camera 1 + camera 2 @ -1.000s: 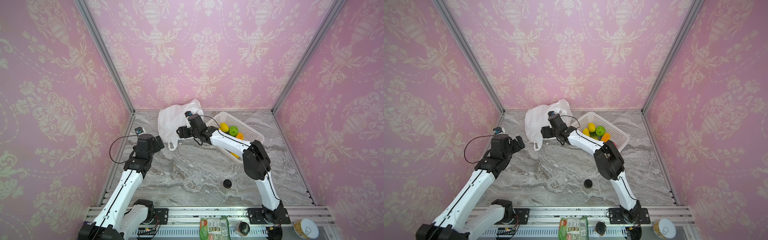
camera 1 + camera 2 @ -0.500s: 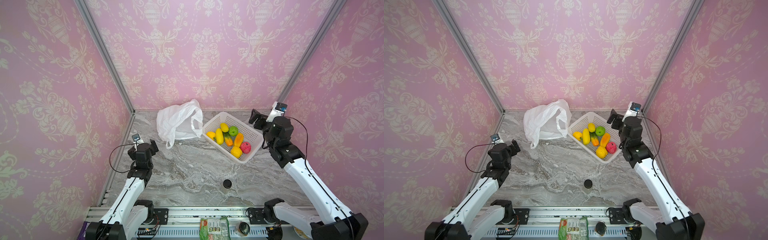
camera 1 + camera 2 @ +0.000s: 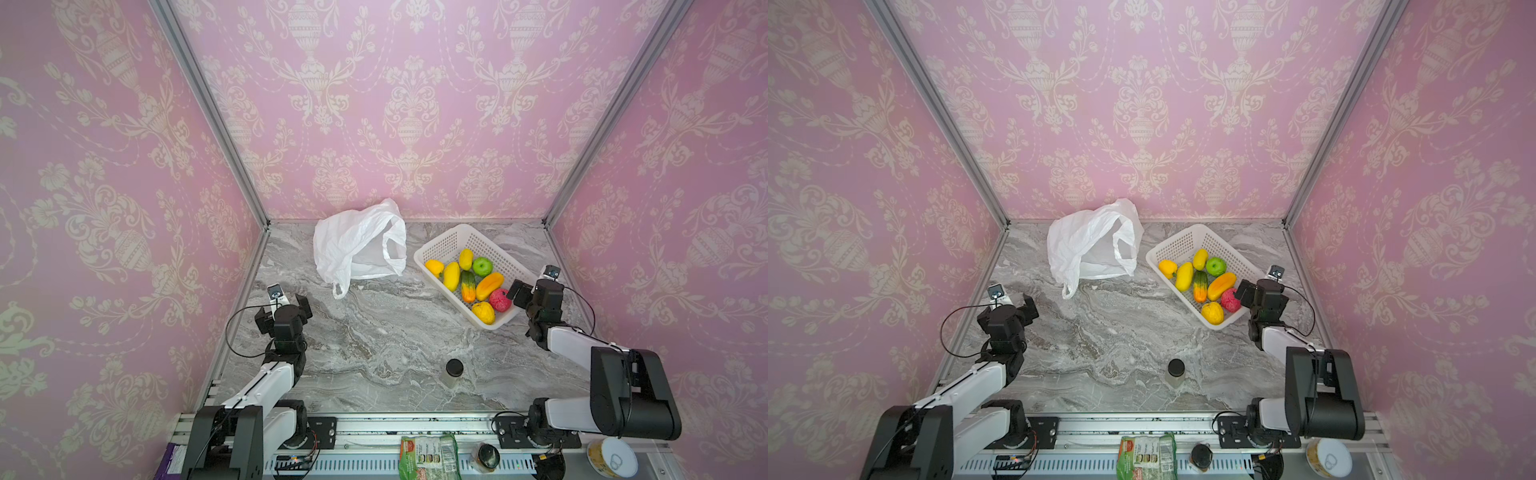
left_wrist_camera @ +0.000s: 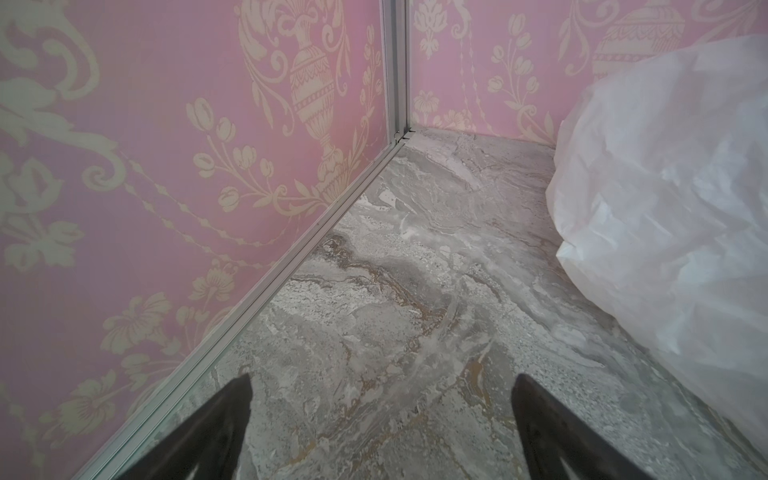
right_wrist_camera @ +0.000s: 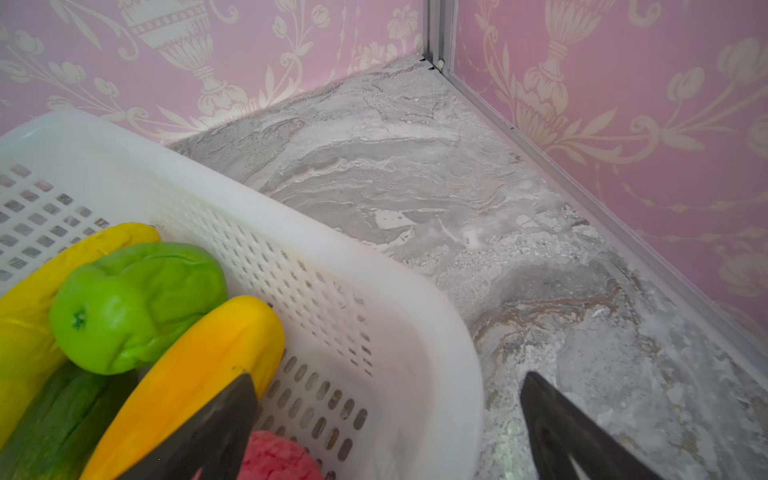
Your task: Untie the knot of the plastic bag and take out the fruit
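a small black-lidded jar (image 3: 454,370) stands alone near the front. behind it, the left gripper (image 4: 382,380) and right gripper (image 5: 388,378) hover empty at the sides, jaws spread wide, likely because nothing is left to grab. the fruit (image 3: 467,286) lies piled in the white basket (image 3: 446,240) beside the right one. farthest back, the plastic bag (image 3: 353,245) slumps open, no knot showing.

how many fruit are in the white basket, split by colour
yellow fruit: 4
green apple: 1
orange mango: 1
green-orange striped piece: 1
pink-red piece: 1
total: 8
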Robot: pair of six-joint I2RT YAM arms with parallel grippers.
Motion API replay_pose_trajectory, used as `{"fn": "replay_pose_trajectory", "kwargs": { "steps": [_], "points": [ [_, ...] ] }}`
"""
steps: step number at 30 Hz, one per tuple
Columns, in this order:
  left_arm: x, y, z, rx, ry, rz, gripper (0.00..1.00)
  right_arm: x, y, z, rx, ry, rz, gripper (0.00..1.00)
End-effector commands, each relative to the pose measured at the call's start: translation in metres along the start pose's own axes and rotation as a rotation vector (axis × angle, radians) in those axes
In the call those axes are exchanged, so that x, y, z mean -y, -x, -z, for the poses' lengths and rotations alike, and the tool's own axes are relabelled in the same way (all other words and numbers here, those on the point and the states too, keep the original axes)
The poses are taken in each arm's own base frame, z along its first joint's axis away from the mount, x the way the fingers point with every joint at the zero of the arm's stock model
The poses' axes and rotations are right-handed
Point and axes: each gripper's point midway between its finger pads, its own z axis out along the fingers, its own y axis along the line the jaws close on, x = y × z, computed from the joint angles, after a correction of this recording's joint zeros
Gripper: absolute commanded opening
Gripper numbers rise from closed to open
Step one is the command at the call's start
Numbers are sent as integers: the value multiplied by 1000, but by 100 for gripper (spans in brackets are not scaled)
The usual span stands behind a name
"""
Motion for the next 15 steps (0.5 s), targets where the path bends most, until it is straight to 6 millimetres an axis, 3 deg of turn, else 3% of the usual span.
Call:
{"fn": "replay_pose_trajectory", "kwargs": {
  "steps": [1,5,9,12,15],
  "points": [
    [10,6,-11,19,-38,-6,99,-12,4,-9,28,70,14,100],
    [17,-4,-22,-3,-43,-15,99,-24,11,1,61,131,50,100],
    [20,-4,-26,4,-53,-17,99,-15,39,33,205,106,16,100],
    [22,-2,-27,28,-65,5,99,10,57,59,354,-6,7,100],
    [38,-2,-32,19,-140,-6,99,40,55,58,338,-163,-4,100]
  ]
}}
